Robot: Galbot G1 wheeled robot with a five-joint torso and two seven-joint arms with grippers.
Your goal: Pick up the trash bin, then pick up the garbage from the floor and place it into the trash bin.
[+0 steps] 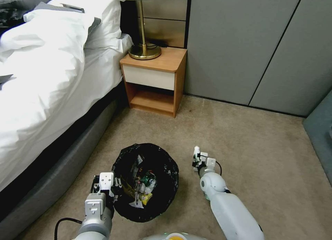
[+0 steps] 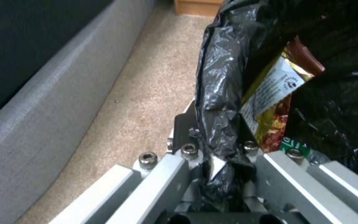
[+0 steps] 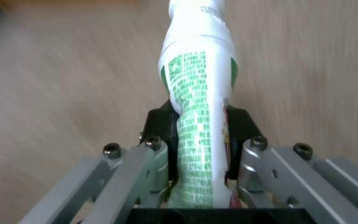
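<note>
The trash bin (image 1: 147, 181), lined with a crinkly black bag, hangs just above the beige carpet floor (image 1: 249, 139) with wrappers and a green-labelled item inside it. My left gripper (image 1: 116, 184) is shut on its near-left rim; the left wrist view shows the jaws pinching the bag-covered rim (image 2: 220, 102), with a yellow and brown snack wrapper (image 2: 276, 99) just inside. To the bin's right, my right gripper (image 1: 197, 160) is shut on a piece of garbage, a small white bottle (image 3: 199, 93) with a green printed label, squeezed between the black fingertips (image 3: 160, 124) above the carpet.
A bed (image 1: 45, 81) with white bedding and a grey base runs along the left. A wooden nightstand (image 1: 154, 81) with a brass lamp (image 1: 143, 32) stands behind the bin. Grey wall panels (image 1: 249, 43) close the back. Open carpet lies to the right.
</note>
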